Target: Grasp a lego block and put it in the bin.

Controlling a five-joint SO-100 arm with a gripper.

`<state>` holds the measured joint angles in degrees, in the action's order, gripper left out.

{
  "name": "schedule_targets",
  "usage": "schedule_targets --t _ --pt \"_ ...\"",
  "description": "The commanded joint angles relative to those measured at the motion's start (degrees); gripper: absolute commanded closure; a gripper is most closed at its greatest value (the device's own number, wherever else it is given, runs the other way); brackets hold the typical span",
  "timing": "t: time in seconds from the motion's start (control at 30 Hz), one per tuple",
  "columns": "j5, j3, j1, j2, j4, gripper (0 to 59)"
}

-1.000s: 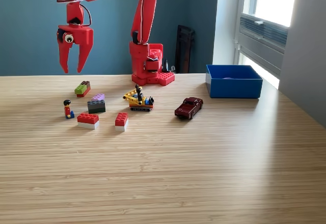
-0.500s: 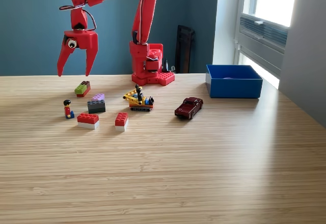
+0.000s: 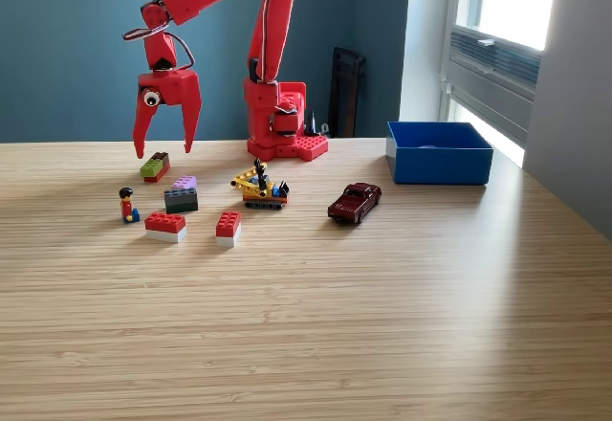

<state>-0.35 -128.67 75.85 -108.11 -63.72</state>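
Well, at upper left your gripper [image 3: 163, 148] hung with jaws spread wide, empty, directly above the green-and-red lego block [image 3: 155, 166]. Further right sat a yellow toy digger [image 3: 260, 189] and dark red car [image 3: 354, 201]; the blue bin [image 3: 439, 153] stood far right.

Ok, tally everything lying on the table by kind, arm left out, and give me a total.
Block pieces: 4, namely green-and-red, purple-and-grey, and two red-on-white
Minifigures: 1
Yellow toy vehicles: 1
Toy cars: 1
Blue bins: 1
Total: 8
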Motion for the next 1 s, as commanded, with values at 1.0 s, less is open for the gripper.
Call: schedule_targets --t 1.0 --pt "6.7 -9.6 -2.1 -3.7 23.6 44.0"
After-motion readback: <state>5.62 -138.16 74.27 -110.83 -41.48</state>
